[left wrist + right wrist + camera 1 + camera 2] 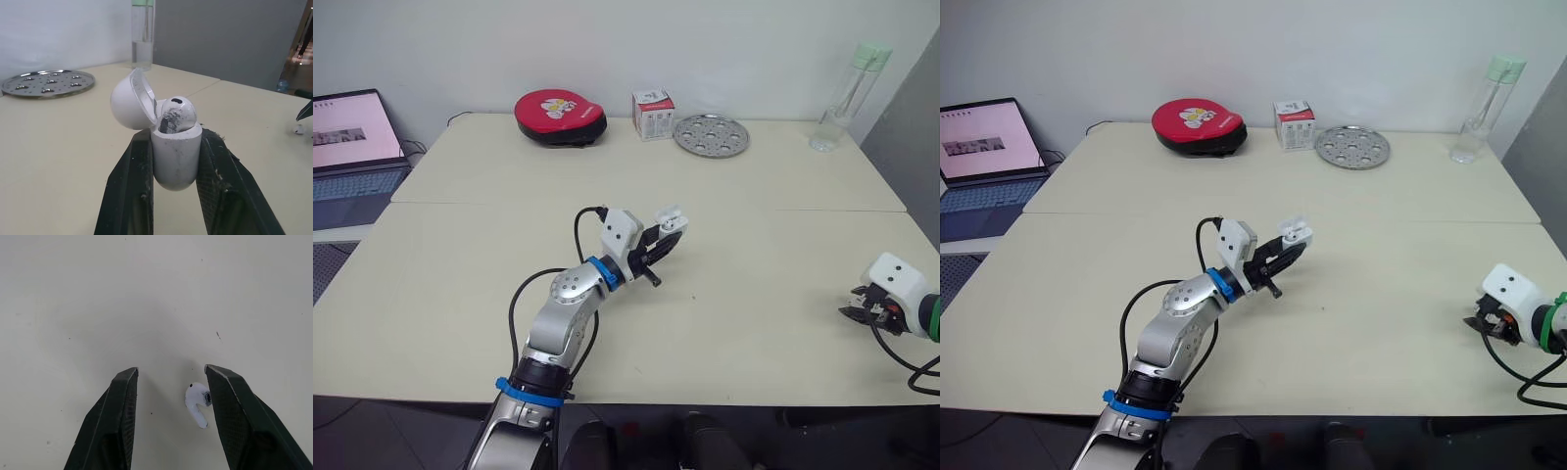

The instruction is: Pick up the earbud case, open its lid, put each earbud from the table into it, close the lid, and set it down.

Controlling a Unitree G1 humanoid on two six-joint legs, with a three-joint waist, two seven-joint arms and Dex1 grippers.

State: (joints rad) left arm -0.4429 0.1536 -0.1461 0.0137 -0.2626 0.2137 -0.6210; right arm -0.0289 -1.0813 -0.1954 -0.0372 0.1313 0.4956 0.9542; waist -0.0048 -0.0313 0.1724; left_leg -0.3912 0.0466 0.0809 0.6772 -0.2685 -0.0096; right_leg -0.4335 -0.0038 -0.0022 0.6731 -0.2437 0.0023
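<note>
The right gripper (171, 368), jaws spread, straddles the loose earbud (197, 399) off-centre; well left, the left gripper (658, 245) pinches the open earbud case (176, 159).

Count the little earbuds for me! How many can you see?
2. One earbud sits in the open earbud case held by the left tool. The other earbud lies on the table, between the fingers of the open right tool.

Two beige tables (754, 323) abut before a white wall (734, 39).
</note>
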